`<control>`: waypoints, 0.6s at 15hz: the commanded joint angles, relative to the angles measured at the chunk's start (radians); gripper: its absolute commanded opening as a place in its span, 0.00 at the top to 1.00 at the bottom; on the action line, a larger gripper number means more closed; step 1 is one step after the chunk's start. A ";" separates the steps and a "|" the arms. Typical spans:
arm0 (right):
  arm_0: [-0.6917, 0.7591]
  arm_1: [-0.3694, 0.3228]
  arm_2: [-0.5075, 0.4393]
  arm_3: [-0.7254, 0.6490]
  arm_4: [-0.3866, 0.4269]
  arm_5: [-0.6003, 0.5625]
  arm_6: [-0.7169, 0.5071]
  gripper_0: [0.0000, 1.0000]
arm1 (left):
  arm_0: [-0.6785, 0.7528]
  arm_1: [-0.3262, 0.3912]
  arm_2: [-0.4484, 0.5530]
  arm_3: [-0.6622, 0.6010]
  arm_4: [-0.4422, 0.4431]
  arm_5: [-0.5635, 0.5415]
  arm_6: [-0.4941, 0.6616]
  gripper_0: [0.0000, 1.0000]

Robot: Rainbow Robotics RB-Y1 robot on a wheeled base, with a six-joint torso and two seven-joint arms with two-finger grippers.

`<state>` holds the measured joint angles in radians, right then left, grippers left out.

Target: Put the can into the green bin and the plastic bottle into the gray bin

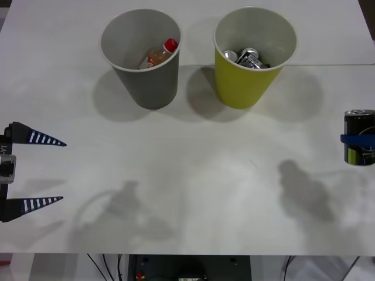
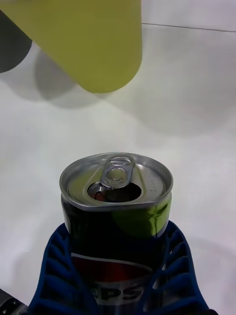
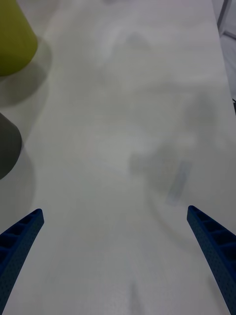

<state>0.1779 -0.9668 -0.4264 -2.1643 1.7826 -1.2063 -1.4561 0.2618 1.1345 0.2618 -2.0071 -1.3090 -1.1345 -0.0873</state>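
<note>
White table [image 1: 187, 193] — right gripper [image 2: 118, 275] clamped on the can [image 2: 115, 216], green bin [image 1: 253, 58] ahead w/ cans inside; left gripper [image 1: 41, 171] wide open, empty — can could clip the rim

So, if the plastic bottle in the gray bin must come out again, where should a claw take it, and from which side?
Probably grip the plastic bottle just below its red cap, coming straight down through the open top of the gray bin. It leans cap uppermost, and the bin wall blocks the sides. The open left claw is free; the right claw holds the can.
</note>
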 commanded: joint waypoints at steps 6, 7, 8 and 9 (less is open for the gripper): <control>-0.311 -0.112 0.008 0.101 0.009 -0.277 -0.039 1.00 | 0.000 0.000 0.000 0.000 0.000 0.000 0.000 0.00; -0.373 -0.119 0.037 0.121 0.017 -0.297 -0.041 1.00 | 0.000 0.000 0.000 0.000 0.000 0.000 0.000 0.00; -0.428 -0.125 0.064 0.146 0.028 -0.315 -0.041 1.00 | 0.000 0.000 0.000 0.000 0.000 0.000 0.000 0.00; -0.509 -0.131 0.107 0.178 0.038 -0.335 -0.039 1.00 | 0.000 0.000 0.000 0.000 0.000 0.000 0.000 0.00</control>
<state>-0.2764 -1.0936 -0.3484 -2.0091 1.8127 -1.5279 -1.4967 0.2618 1.1345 0.2618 -2.0071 -1.3090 -1.1345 -0.0873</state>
